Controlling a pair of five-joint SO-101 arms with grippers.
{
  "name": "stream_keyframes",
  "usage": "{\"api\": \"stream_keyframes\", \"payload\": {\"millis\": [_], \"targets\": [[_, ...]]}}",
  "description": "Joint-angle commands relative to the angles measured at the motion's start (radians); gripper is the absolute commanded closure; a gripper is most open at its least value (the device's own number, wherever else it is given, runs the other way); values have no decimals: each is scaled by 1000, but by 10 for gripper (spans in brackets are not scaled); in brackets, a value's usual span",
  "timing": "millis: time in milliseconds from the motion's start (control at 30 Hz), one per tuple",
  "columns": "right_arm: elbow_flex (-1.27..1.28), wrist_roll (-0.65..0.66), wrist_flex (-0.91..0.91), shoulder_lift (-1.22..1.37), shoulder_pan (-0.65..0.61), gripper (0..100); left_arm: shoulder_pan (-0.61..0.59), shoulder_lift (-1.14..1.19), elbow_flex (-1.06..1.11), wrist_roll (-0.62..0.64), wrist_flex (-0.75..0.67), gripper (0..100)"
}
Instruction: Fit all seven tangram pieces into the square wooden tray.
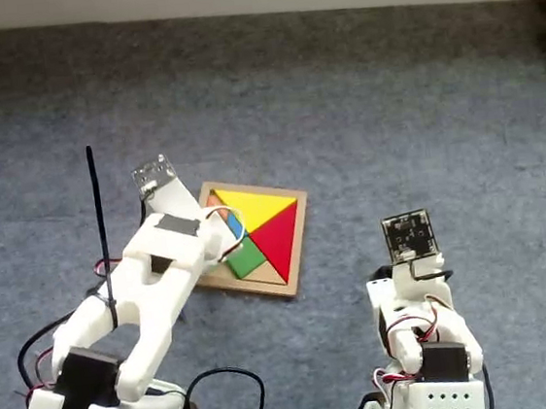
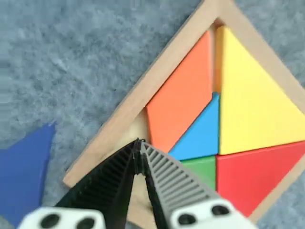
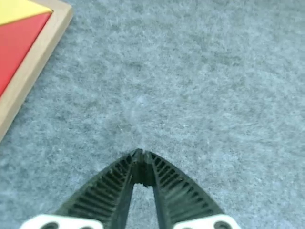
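Tray [image 1: 296, 241] slightly skewed; yellow triangle [image 1: 254, 208] apex seemingly points toward centre.

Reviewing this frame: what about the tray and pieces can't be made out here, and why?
High view: the left arm covers the left side of the tray, so the pieces inside cannot be counted.
Left wrist view: the dark blue piece on the carpet is cut off by the picture's edge; its shape is unclear.
Left wrist view: the shut left hand hides the tray floor beneath it.
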Motion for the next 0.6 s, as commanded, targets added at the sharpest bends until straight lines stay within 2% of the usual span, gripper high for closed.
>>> {"api": "stream_keyframes", "payload": {"millis": [0,167,300,500,567], "targets": [[93,12,7,-13,8,992,13,-31,-2,2,-95,994],[93,12,7,-13,8,992,5,-39,-2,2,-216,994],[93,12,7,-13,8,992,-15,-56,-4,2,-196,994],[93,12,7,-13,8,992,-101,-272,-2,-9,3,994],[93,12,7,-13,8,992,-117,-381,-1,-109,120,994]]}}
